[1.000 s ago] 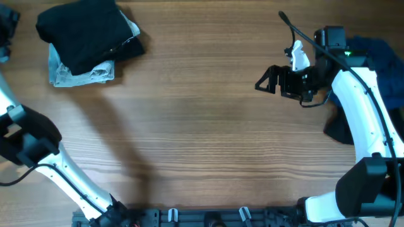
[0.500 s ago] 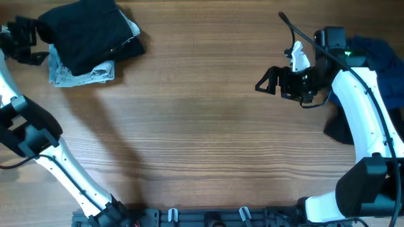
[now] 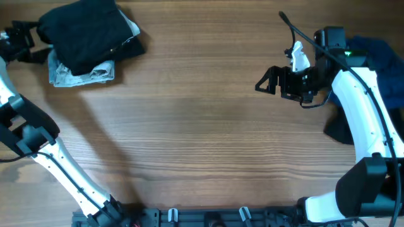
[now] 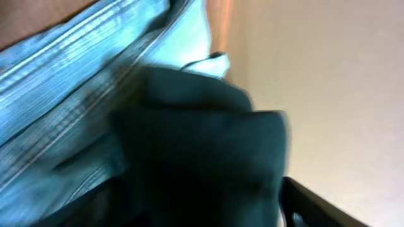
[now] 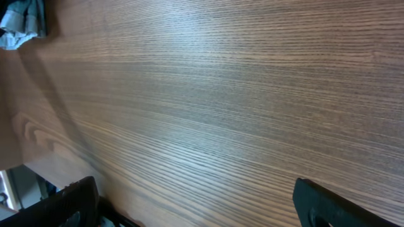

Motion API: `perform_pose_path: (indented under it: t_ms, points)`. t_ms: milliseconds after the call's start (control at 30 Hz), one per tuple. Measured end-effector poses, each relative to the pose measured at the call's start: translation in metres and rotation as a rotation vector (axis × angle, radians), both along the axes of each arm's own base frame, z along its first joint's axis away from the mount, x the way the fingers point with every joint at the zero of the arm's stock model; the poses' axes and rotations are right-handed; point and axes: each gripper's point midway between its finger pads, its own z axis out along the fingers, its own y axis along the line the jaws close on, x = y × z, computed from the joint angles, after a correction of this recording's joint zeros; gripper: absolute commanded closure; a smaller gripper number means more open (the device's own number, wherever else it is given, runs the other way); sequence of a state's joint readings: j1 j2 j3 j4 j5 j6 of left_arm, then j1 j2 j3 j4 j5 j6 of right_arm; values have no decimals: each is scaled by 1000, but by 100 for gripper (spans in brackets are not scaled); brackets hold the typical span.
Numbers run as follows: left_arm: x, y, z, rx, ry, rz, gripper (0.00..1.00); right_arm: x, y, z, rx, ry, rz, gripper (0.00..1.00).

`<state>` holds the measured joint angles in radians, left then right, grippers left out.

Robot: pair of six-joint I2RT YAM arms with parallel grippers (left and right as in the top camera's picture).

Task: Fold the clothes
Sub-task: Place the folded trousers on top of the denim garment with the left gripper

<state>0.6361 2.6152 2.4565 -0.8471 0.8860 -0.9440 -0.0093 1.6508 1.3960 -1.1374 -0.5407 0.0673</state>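
Overhead: left gripper [image 3: 31,43] beside stack [image 3: 88,38], grip unreadable; right gripper [image 3: 264,81] spread, empty. We fear a nudge topples it.

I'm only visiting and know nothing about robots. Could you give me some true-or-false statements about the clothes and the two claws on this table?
1. A black garment lies on top of a pale cloth. True.
2. The right claw is gripping a shirt. False: it is open and empty above the bare table.
3. Blue clothing sits at the table's right edge. True.
4. The left claw is over the middle of the table. False: it is at the far left, by the edge of the stacked clothes.
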Motion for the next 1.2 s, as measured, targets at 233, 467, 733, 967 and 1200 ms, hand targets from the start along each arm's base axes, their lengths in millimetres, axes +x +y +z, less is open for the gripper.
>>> perform_pose_path:
  t_ms: [233,467,733,967,1200]
  points:
    - [19,8,2,1,-99,4,96,-1,0,0,1,5,-3,0]
    - [32,18,15,210,-261,-75,95,-3,0,-1,1,16,-4,1]
    - [-6,40,-36,365,-23,-83,27,2,0,0,1,-4,-7,0]
    - [-20,59,-29,440,13,-63,22,0,0,0,1,4,-5,0]
    - [-23,-6,201,793,-315,-117,96,4,0,1,-2,-22,8,1]
